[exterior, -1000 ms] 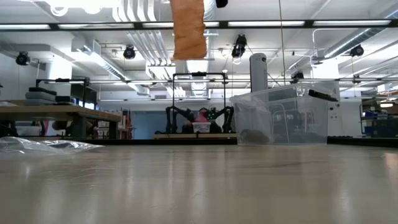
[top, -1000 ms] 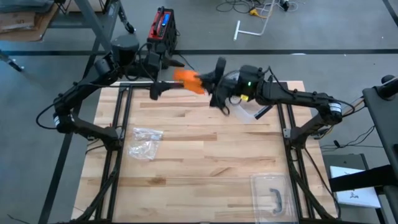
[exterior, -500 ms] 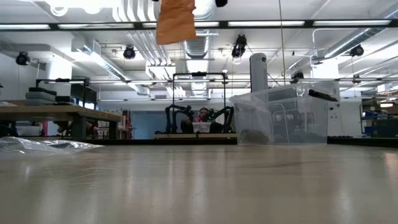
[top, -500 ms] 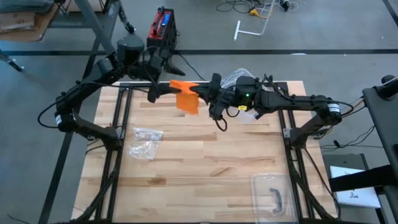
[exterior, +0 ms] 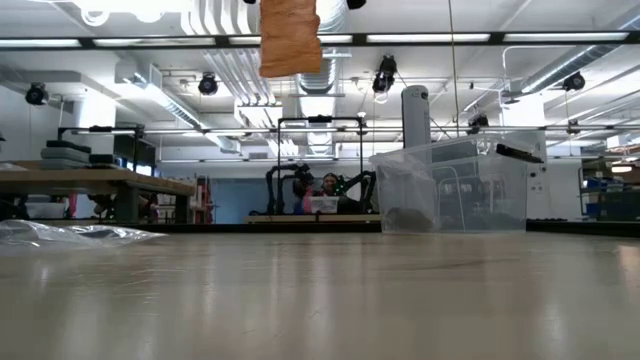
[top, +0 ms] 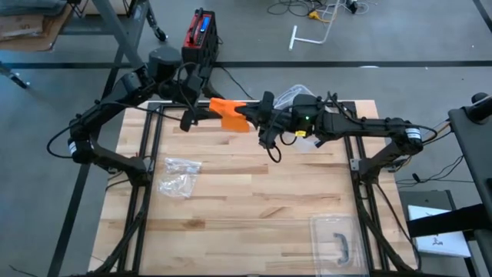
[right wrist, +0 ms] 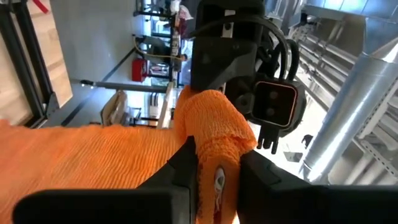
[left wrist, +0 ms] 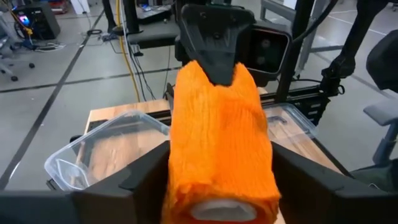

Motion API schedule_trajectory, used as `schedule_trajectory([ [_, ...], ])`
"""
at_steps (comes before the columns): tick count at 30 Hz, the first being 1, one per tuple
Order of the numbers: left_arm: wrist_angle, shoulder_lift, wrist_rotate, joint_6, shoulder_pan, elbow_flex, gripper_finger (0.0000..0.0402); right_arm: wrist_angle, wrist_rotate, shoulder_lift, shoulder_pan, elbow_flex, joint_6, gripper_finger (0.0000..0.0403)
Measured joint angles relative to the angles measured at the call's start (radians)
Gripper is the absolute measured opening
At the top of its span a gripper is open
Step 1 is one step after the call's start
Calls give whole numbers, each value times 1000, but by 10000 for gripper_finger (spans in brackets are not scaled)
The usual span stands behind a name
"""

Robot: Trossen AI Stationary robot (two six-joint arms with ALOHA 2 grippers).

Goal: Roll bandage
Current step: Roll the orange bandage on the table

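Above the far edge of the wooden table, the left gripper was closing around the orange bandage roll. Facing it, the right gripper was closed, pinching the roll's end.

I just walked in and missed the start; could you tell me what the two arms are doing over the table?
Both arms are working an orange bandage in the air above the far edge of the wooden table. The right gripper is shut on the bandage roll, while the left gripper sits around its other end. A clear plastic bag and a clear lid lie on the table untouched.
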Motion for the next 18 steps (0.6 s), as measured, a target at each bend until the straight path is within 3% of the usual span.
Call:
schedule_trajectory([
  [9, 21, 0, 0, 11, 0, 0, 143, -3, 1, 1, -3, 0, 39, 56],
  [13, 33, 0, -8, 34, 0, 0, 101, -13, 4, -1, -3, 1, 208, 82],
  [18, 43, 0, -68, 99, 0, 0, 62, -18, 5, -1, -4, 1, 544, 152],
])
